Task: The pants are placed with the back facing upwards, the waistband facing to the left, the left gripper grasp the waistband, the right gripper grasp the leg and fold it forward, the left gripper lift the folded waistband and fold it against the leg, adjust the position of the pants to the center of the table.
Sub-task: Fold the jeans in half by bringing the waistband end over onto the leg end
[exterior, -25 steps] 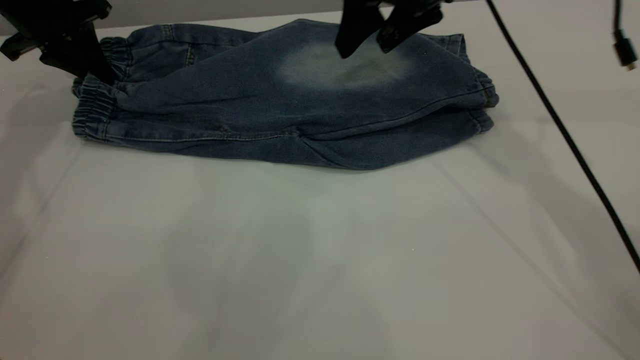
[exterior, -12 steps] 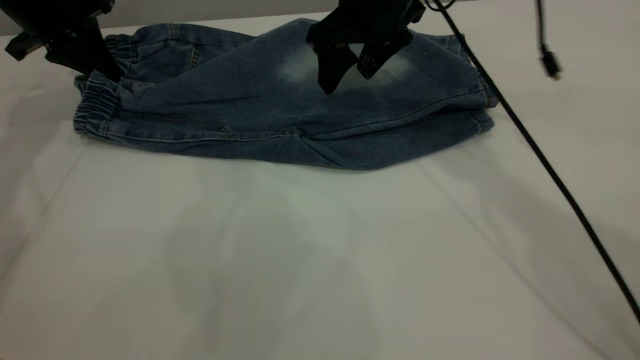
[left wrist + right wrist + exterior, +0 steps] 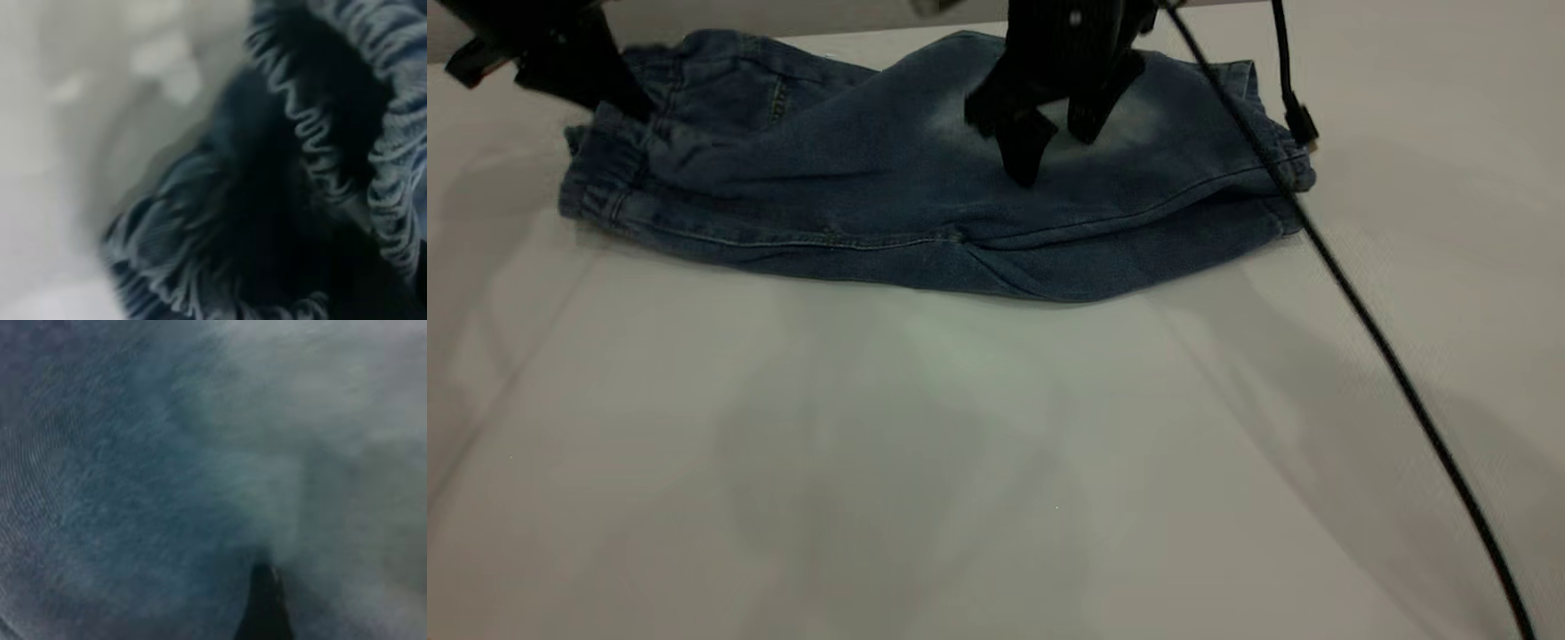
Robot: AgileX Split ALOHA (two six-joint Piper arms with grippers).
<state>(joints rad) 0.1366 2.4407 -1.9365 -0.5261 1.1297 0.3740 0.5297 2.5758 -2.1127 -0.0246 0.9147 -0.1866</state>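
The blue denim pants (image 3: pixel 889 204) lie folded lengthwise across the far part of the white table (image 3: pixel 960 462). Their ruched waistband (image 3: pixel 600 178) is at the left end. My left gripper (image 3: pixel 627 105) is shut on the middle of the waistband and holds it raised a little; in the left wrist view the gathered waistband (image 3: pixel 393 133) fills the right and lower part of the picture. My right gripper (image 3: pixel 1056 147) stands open over the leg (image 3: pixel 1165 178), its fingertips (image 3: pixel 1024 164) down on the pale faded patch. The right wrist view shows denim (image 3: pixel 120 487) and one black fingertip (image 3: pixel 265 607).
A black cable (image 3: pixel 1369 329) hangs from the right arm across the pants' right end and runs toward the near right corner. A second cable's plug (image 3: pixel 1300 120) dangles by the leg hems. Bare tabletop stretches in front of the pants.
My right gripper has come down and to the left onto the pale patch, and its cables swung left with it. My left gripper has lifted the waistband slightly.
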